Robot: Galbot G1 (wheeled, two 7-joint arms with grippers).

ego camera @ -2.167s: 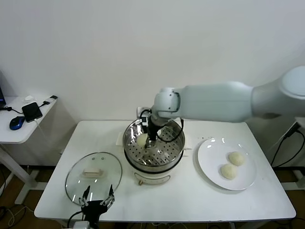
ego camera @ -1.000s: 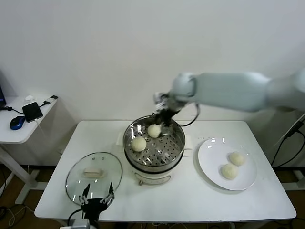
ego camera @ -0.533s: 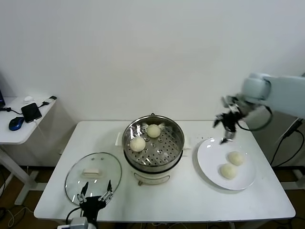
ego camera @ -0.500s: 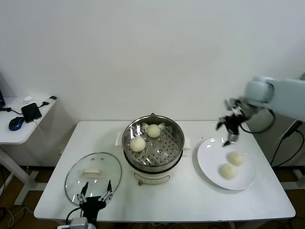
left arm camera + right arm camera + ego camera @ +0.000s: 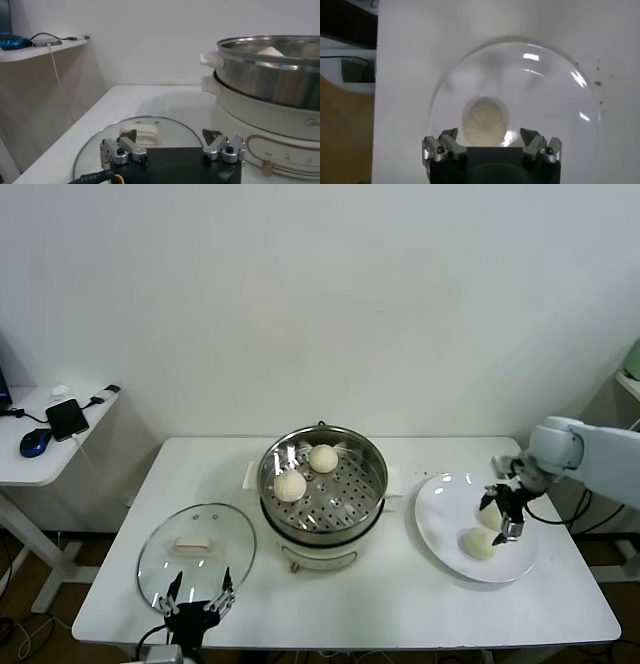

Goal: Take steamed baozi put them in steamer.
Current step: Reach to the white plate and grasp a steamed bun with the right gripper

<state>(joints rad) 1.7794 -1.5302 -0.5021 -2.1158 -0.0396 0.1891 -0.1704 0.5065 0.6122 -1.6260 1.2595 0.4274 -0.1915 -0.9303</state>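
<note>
Since the earlier frames, our right gripper [image 5: 503, 513] has been leaving the steamer [image 5: 322, 484] and swinging across to the white plate [image 5: 440, 529], where it is now hovering low over the near bun. 2 steamed baozi [image 5: 291, 485] are already sitting on the perforated tray inside the steamer, one toward the back rim and one toward our left side, and 2 more are waiting on the plate: the near one [image 5: 485, 119], which the right wrist view is showing pleated and centred between the jaws, and the far one [image 5: 479, 544] just beside it. We are holding the right fingers [image 5: 448, 140] wide and empty, straddling that near bun without touching it yet. To do this pick well, we are judging that we should keep descending straight down, keep the bun centred, and close gently, since the soft dough could dent or slip, and we should avoid nudging its neighbour. Our left gripper [image 5: 173, 148] is idling, fingers spread wide, over the near edge of the glass lid [image 5: 197, 549] on the table [image 5: 400, 604].
</note>
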